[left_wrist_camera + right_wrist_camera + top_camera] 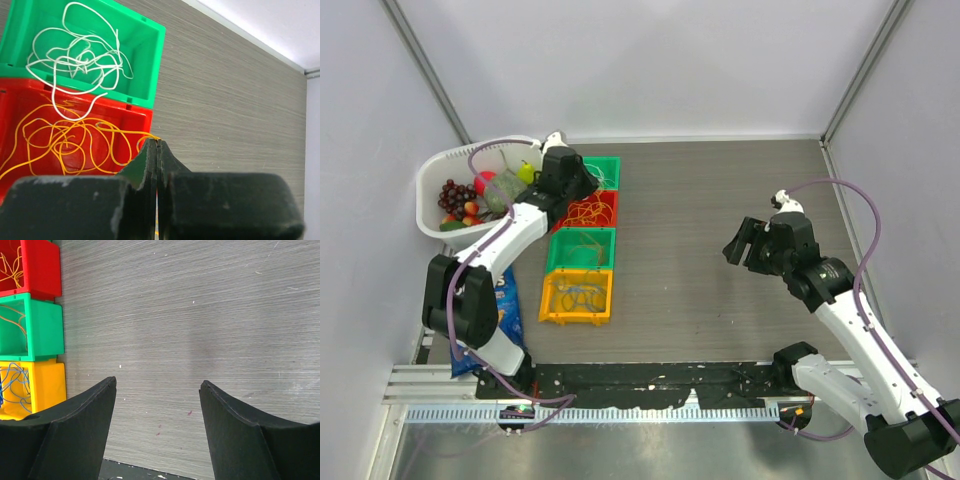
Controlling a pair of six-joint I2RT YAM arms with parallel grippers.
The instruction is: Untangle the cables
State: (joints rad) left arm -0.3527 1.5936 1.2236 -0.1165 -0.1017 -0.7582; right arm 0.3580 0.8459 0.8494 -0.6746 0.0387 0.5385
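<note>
The cables lie in a row of small bins. A white cable tangle [85, 61] fills the far green bin [150, 60]. A yellow cable tangle [65, 142] lies in the red bin [20, 95], and one strand runs up over the bin's corner into my left gripper [159, 141], which is shut on it. An orange cable [19, 322] sits in the second green bin [47, 325], and a blue cable [15, 382] in the yellow bin [50, 385]. My right gripper [158, 385] hangs open over bare table, right of the bins, holding nothing.
A white basket [440, 165] of toy fruit stands at the back left beside the bins. A blue packet [507, 305] lies left of the yellow bin [577, 297]. A black rail [660, 385] runs along the near table edge. Grey walls close in both sides.
</note>
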